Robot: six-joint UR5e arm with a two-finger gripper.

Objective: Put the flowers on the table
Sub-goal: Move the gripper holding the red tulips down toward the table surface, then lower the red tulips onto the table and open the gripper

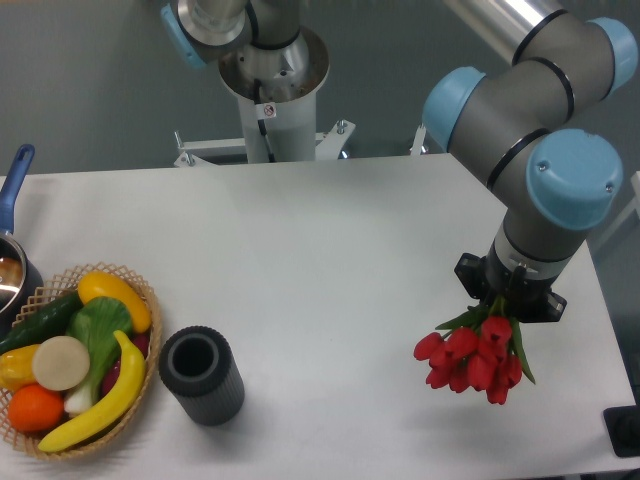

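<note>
The flowers [470,360], a small bunch of red tulips with green leaves, hang buds-down from my gripper [500,303] over the right side of the white table [330,260]. The gripper points straight down and is shut on the stems, which are mostly hidden under the wrist. I cannot tell whether the buds touch the tabletop.
A dark grey ribbed cylinder vase [201,375] stands at front left. A wicker basket [140,290] of fruit and vegetables sits at the left edge, with a pot with a blue handle [12,190] behind it. The arm's base [270,90] stands beyond the far edge.
</note>
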